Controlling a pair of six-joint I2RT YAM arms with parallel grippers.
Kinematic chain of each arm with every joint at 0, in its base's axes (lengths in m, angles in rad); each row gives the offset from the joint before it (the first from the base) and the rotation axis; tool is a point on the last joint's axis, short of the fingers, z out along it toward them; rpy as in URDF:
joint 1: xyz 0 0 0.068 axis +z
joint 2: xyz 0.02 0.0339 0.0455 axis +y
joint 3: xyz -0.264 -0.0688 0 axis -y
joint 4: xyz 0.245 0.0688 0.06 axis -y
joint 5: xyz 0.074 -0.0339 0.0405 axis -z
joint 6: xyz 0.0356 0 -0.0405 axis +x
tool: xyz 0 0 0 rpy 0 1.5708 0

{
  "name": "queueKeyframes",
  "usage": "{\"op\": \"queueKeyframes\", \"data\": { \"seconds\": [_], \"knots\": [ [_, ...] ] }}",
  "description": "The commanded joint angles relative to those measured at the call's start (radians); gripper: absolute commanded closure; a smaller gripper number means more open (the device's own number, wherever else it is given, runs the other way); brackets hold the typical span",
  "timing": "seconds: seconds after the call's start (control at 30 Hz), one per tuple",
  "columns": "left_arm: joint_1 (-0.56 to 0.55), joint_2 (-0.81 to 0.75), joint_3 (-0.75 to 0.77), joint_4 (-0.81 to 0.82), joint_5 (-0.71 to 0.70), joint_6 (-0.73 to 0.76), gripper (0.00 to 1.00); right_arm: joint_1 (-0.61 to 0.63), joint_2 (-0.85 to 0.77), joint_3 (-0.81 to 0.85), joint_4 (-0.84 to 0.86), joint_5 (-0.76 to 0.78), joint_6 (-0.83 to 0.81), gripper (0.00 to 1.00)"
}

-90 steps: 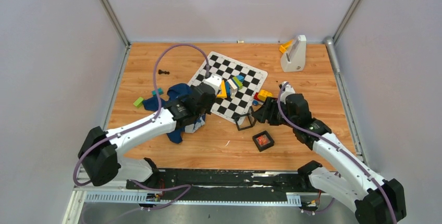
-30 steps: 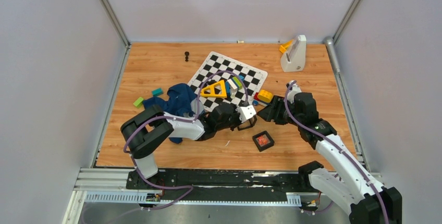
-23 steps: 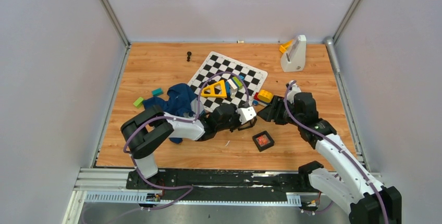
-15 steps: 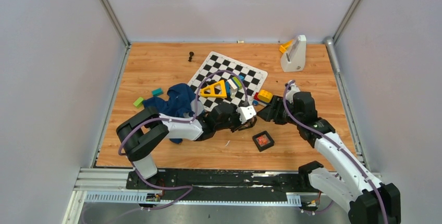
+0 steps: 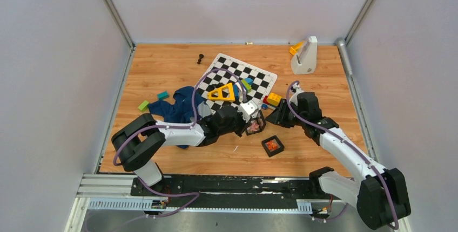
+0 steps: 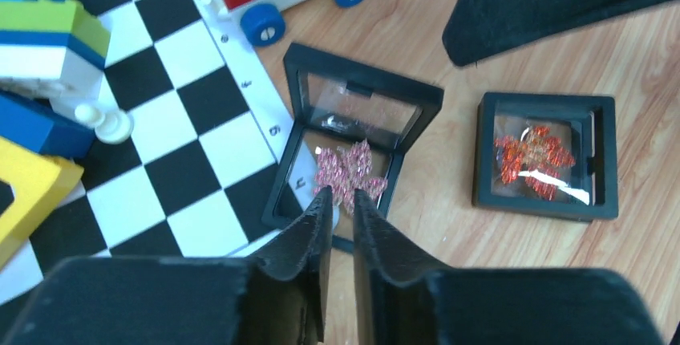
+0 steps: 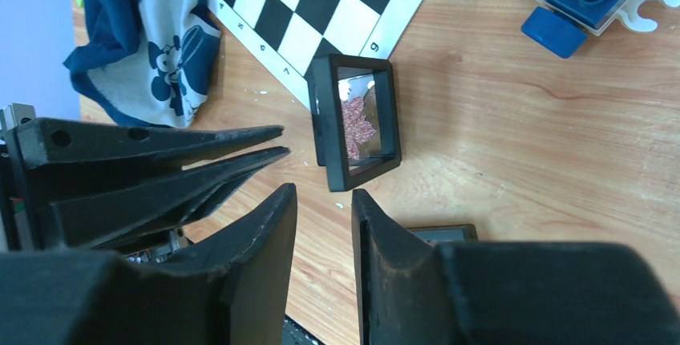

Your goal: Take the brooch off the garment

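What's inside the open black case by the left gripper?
A pink leaf brooch lies in the case. The left gripper covers its lower tip, so whether it's gripped can't be seen.

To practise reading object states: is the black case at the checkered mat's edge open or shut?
Open. In the left wrist view its clear lid stands hinged up from the base; the neighbouring case lies shut.

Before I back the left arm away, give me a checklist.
1. Brooch off the shirt: ok, it lies in the open case.
2. Left gripper let go: cannot tell; its nearly shut tips sit at the brooch's edge.
3. Right gripper empty: ok, open with nothing in it.
4. Case lid shut: not ok, it stands open.
5. Shirt apart from case: ok.
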Motion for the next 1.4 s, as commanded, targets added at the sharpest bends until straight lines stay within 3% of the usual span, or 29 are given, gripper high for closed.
{"op": "queueKeyframes", "data": {
  "seconds": [0.0,0.1,0.63,0.93,1.17,1.37],
  "knots": [
    [0.028,-0.076,-0.079,0.049,-0.022,-0.18,0.89,-0.004,0.059,0.041,0.079,0.002,0.013,0.7],
    [0.04,-0.082,-0.132,0.059,-0.022,-0.222,1.0,-0.003,0.093,0.045,0.102,-0.015,0.017,0.72],
    [0.064,0.097,-0.144,0.172,0.034,-0.292,1.0,0.039,0.189,0.065,0.133,-0.007,-0.001,0.82],
    [0.081,0.17,-0.127,0.214,0.066,-0.283,1.0,0.123,0.247,0.085,0.14,-0.064,-0.044,0.93],
    [0.081,0.175,-0.124,0.24,0.074,-0.286,1.0,0.175,0.371,0.127,0.114,-0.083,-0.059,0.86],
    [0.082,0.062,-0.191,0.233,0.044,-0.299,1.0,0.206,0.423,0.166,0.077,-0.028,-0.068,0.81]
  ]
}}
